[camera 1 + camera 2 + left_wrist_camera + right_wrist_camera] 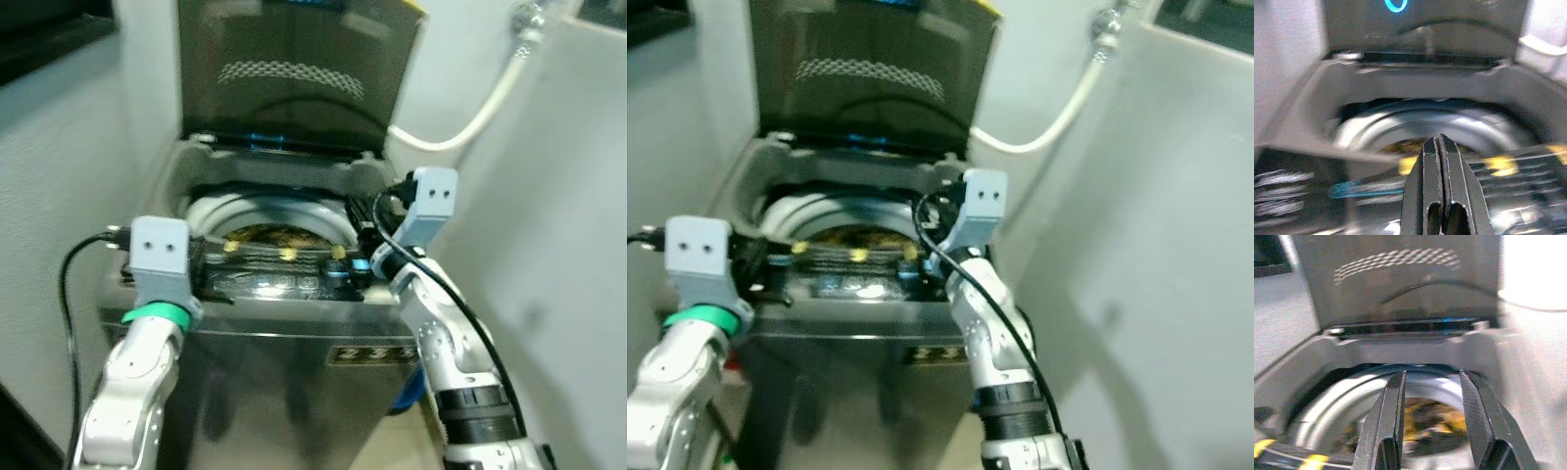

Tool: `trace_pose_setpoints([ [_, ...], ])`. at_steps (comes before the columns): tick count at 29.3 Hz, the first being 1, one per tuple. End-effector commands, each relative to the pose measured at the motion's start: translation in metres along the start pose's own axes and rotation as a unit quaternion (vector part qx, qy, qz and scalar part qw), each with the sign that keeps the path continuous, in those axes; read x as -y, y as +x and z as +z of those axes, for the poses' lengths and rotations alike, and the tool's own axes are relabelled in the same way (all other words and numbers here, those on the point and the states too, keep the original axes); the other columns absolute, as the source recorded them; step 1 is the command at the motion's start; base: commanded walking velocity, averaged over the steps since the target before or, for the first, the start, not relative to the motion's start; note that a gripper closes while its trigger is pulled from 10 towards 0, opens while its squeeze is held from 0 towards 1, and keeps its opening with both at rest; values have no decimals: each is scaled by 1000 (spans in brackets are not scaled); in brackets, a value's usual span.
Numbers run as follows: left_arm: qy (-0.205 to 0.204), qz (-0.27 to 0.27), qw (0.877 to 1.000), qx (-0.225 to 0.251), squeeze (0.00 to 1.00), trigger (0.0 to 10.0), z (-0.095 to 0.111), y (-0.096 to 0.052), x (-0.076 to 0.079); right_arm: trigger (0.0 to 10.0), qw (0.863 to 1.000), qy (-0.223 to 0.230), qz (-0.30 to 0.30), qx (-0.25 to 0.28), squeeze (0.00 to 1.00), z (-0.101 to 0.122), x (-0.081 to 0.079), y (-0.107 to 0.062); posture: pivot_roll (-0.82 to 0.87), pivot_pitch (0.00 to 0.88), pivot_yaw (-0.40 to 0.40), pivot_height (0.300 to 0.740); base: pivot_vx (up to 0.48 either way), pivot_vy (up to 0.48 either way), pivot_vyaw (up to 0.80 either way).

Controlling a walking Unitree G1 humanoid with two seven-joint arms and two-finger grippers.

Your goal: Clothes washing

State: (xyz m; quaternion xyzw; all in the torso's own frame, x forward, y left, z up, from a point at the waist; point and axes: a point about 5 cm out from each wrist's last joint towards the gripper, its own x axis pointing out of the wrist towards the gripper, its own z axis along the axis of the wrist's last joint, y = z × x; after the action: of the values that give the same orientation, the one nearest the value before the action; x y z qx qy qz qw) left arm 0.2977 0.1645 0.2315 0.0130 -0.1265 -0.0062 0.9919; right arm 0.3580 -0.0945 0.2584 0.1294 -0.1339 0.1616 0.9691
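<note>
Left pincer (pixel 1440 161), fingers pressed together and empty, hovers over the washer's (pixel 294 343) front control strip. Right pincer (pixel 1432 416), spread wide with nothing between its fingers, hangs above the open drum (pixel 279 220). Yellow-brown clothes (pixel 1435 418) lie deep inside. The lid (pixel 294 69) stands raised behind; a white hose (pixel 490 103) curves along the wall. Risk: an arm cable could snag on the drum rim while reaching in. Front badge writing is too blurred to read.
</note>
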Motion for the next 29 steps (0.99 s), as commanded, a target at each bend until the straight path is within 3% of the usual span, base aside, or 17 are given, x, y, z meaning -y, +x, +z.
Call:
trace_pose_setpoints([
  [1,-21,17,999,-16,0,10000,-7,-2,-6,10000,1000,5,3,-6,0,-3,-1,0,24,38,-84,740,0,480,0],
  [14,-21,22,999,-10,0,10000,-6,-4,-8,10000,1000,7,7,-8,0,-3,-3,0,25,35,-87,740,0,480,0],
  [25,14,24,1000,-8,0,10000,-7,-4,-10,10000,1000,-16,11,-8,0,-2,-5,1,24,39,-89,740,0,0,0],
  [29,20,24,999,-12,0,10000,-8,-4,-10,10000,999,-29,13,-6,0,-1,-6,2,24,42,-90,740,0,0,800],
])
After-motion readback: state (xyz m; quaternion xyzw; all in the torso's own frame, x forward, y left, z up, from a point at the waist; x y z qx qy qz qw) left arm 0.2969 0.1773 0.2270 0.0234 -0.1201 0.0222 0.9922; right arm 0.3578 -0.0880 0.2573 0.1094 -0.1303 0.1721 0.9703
